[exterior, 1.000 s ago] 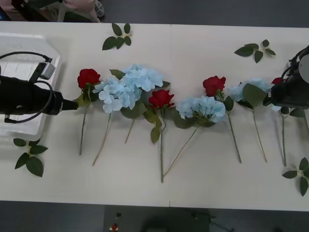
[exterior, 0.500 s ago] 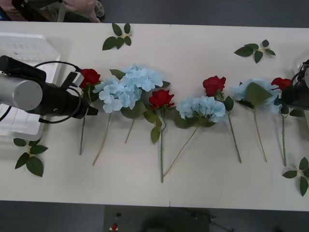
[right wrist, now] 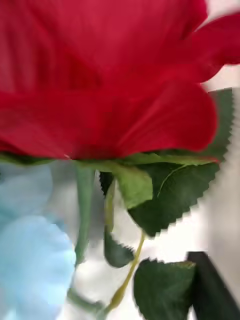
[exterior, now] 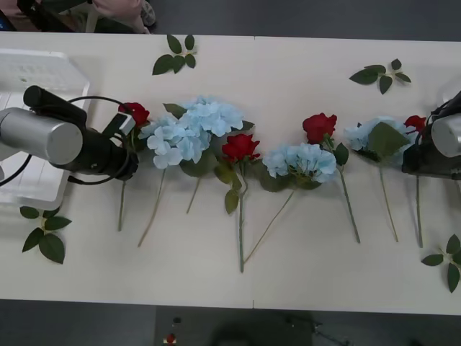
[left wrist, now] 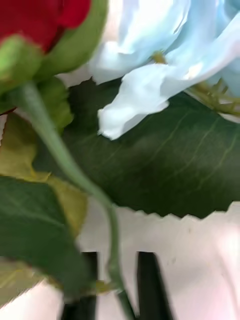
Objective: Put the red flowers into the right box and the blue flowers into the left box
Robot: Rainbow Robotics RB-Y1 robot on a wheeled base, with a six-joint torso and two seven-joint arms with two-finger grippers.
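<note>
Here the left tool (left wrist: pixel 114 285) has its black fingers (left wrist: pixel 150 285) parted astride a red rose's stem (left wrist: pixel 65 160), bloom (exterior: pixel 135 113) just ahead, stem trailing back. The right tool (exterior: pixel 414 162), grip unreadable, sits at another rose (exterior: pixel 415 122).
</note>
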